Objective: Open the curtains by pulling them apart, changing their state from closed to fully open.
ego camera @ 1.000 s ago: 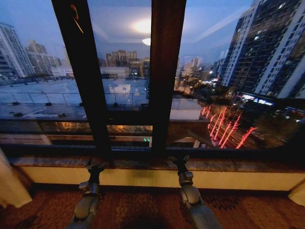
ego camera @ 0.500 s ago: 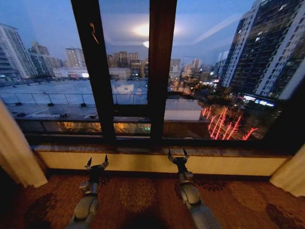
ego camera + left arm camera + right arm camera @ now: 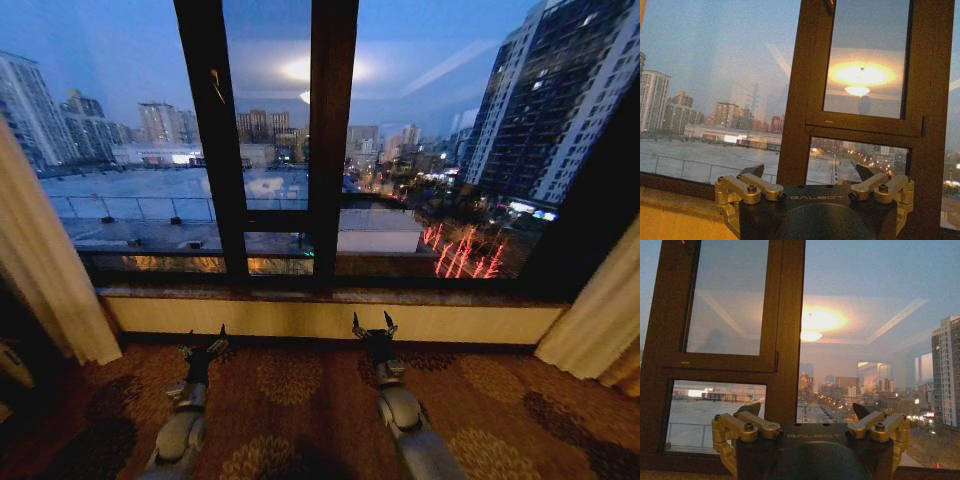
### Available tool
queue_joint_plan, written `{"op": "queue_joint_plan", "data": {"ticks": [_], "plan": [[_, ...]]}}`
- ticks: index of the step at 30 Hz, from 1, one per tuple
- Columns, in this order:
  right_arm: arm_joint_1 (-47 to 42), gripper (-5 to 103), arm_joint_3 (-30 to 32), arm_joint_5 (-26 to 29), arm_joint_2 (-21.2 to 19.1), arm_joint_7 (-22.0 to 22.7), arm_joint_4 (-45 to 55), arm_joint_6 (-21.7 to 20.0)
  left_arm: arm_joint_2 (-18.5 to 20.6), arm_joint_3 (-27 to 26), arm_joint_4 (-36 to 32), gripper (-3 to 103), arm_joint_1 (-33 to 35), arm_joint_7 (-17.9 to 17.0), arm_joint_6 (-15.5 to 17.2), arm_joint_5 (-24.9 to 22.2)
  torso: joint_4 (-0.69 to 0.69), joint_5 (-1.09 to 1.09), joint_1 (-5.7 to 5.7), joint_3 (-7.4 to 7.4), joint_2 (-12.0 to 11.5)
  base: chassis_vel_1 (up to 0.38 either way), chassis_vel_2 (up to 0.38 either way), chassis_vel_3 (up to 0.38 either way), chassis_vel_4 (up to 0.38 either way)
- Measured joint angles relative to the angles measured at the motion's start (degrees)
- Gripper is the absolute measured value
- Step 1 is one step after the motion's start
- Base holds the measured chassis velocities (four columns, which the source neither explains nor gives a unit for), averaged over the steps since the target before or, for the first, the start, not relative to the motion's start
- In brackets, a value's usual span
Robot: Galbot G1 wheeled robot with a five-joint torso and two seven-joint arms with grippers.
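The curtains hang apart at the two sides of the window in the head view. One cream panel is at the far left and the other cream panel at the far right, with bare glass between them. My left gripper and right gripper are held low over the carpet. Both point at the window, stand open and hold nothing. Neither touches a panel.
Dark window mullions stand straight ahead above a pale sill wall. Patterned carpet covers the floor around both arms. A dark piece of furniture sits low at the far left beside the left panel.
The whole head view has shifted: the window looks farther off, and both curtain panels now show more at the sides. The arms keep their pose.
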Motion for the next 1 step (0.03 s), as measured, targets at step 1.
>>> {"op": "queue_joint_plan", "data": {"ticks": [1], "plan": [[0.0,100,0.0,0.0,0.0,0.0,0.0,0.0,0.0,0.0,0.0,100,0.0,0.0,0.0,0.0,0.0,0.0,0.02,0.01,0.0,0.0,0.0,0.0,0.0]]}}
